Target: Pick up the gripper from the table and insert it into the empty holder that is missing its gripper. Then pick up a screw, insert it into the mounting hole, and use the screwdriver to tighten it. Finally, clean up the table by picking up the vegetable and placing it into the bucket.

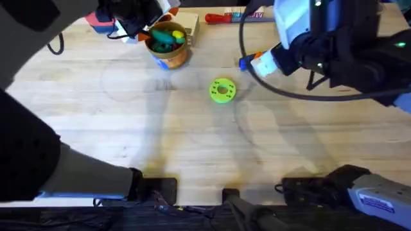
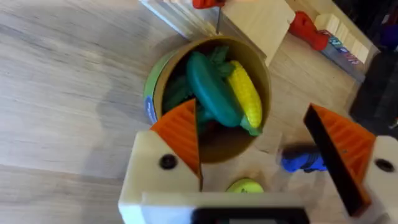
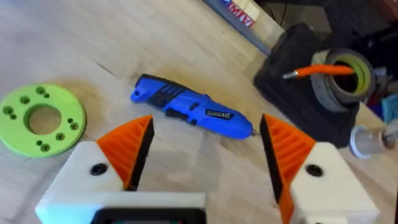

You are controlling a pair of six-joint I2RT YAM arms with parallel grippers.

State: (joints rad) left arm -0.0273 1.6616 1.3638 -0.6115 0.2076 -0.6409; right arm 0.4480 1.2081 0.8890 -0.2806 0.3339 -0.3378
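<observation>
cleanup looks like the step in hand, and probably close to done. vegetable (image 2: pixel 214 93) lies inside the bucket (image 2: pixel 264 78), dark green, resting against a yellow corn piece (image 2: pixel 245 93) with other green toys under it. left gripper (image 2: pixel 261 162) hangs right above the bucket mouth, orange pads spread wide, nothing between them. so the drop reads as made; judging from this, the next move for the left arm is just lift clear and retract without clipping the bucket rim.

right gripper (image 3: pixel 205 155) hovers over the table, fingers apart and empty, with the screwdriver (image 3: pixel 189 109) lying flat on the wood just ahead of the fingertips, thin metal tip pointing away from the green disc (image 3: pixel 40 118). disc sits to one side of the screwdriver, not touching it.

in the overhead view the bucket (image 1: pixel 168 46) stands at the far side of the table under the left arm; the disc (image 1: pixel 222 90) is mid-table, the right arm's wrist above the table to the right of it.

can't confirm the fin/holder insert or the screw from these views, the parts are hidden or too small to tell. if the screw step is finished, nothing is left but parking both arms.
</observation>
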